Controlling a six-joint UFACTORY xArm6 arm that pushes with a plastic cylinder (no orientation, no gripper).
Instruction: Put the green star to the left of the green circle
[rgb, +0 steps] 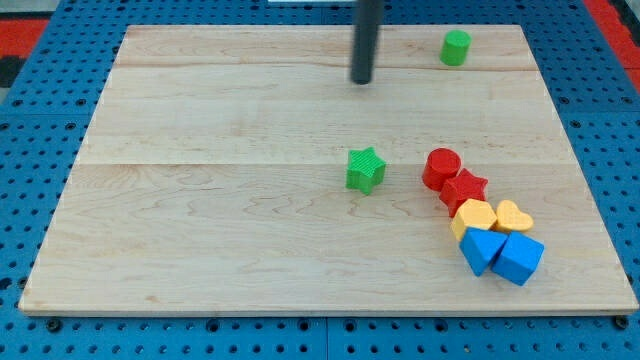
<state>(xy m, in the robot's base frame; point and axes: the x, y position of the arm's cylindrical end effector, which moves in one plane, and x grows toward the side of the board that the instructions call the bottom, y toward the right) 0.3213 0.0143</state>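
Observation:
The green star (366, 169) lies near the middle of the wooden board (200, 200). The green circle (456, 47) stands near the view's top right, far above and right of the star. My tip (361, 81) is at the end of the dark rod in the upper middle, above the star and left of the circle, touching neither.
A cluster sits at the view's lower right: a red circle (442, 168), a red star (465, 188), a yellow block (474, 216), a yellow heart (513, 216), and two blue blocks (483, 249) (520, 258). Blue pegboard surrounds the board.

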